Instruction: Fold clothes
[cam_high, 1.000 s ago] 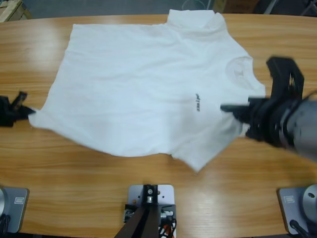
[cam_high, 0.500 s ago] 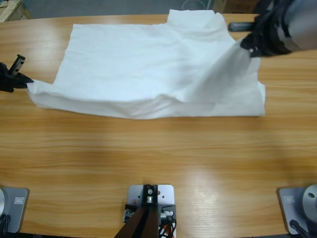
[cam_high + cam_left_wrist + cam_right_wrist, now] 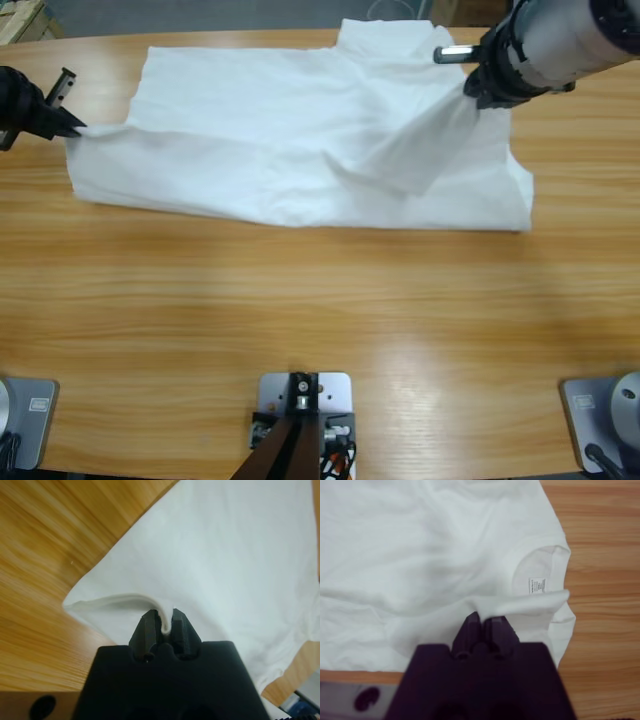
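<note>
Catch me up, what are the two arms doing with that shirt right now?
Both arms are mid-fold on the white T-shirt. The left gripper has its jaws shut on a corner of fabric at the shirt's left end; the right gripper pinches an edge near the collar. The near half is lifted over the far half, not yet laid flat on the wooden table.

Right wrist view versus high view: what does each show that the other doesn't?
Only the right wrist view shows the round collar with its small white label. Only the high view shows the whole long wooden table, the left gripper pinching the far end, and the fold's full length. Both show the plain white cotton T-shirt clamped in the right gripper.
</note>
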Controlling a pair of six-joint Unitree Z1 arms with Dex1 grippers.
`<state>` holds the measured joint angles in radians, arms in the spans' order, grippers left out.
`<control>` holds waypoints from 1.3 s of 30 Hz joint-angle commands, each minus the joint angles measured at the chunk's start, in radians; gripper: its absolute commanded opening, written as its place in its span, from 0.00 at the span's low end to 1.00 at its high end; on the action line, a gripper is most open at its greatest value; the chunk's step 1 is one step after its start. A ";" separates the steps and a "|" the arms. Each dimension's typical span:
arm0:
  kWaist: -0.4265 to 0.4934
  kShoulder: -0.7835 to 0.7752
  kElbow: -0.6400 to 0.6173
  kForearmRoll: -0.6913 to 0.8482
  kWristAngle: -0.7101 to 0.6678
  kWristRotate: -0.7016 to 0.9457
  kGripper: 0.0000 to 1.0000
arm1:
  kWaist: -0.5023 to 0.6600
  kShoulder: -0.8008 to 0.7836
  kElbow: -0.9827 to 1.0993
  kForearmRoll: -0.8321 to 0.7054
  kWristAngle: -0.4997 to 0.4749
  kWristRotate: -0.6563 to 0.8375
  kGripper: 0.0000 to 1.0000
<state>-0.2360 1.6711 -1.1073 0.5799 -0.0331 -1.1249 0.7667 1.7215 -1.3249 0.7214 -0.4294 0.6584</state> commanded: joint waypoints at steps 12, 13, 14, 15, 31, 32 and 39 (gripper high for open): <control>0.011 0.082 0.080 0.008 -0.020 0.013 0.00 | 0.034 0.077 0.076 0.040 0.069 0.131 0.00; 0.011 0.086 0.082 0.007 -0.020 0.014 0.00 | 0.034 0.084 0.087 0.041 0.072 0.136 0.00; 0.011 0.089 0.083 0.007 -0.021 0.015 0.00 | 0.034 0.092 0.094 0.040 0.073 0.136 0.00; 0.011 0.092 0.082 0.006 -0.021 0.017 0.00 | 0.034 0.101 0.099 0.039 0.076 0.136 0.00; 0.007 0.098 0.084 -0.002 -0.027 0.033 0.00 | 0.034 0.194 0.102 0.193 0.088 0.299 0.00; 0.007 0.098 0.087 -0.002 -0.027 0.033 0.00 | 0.034 0.194 0.103 0.198 0.088 0.302 0.00; 0.005 0.089 0.095 -0.003 -0.030 0.037 0.00 | 0.034 0.258 0.105 0.226 0.091 0.328 0.85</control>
<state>-0.2345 1.7295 -1.0476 0.5798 -0.0459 -1.1060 0.7895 1.8803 -1.2405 0.9093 -0.3423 0.9567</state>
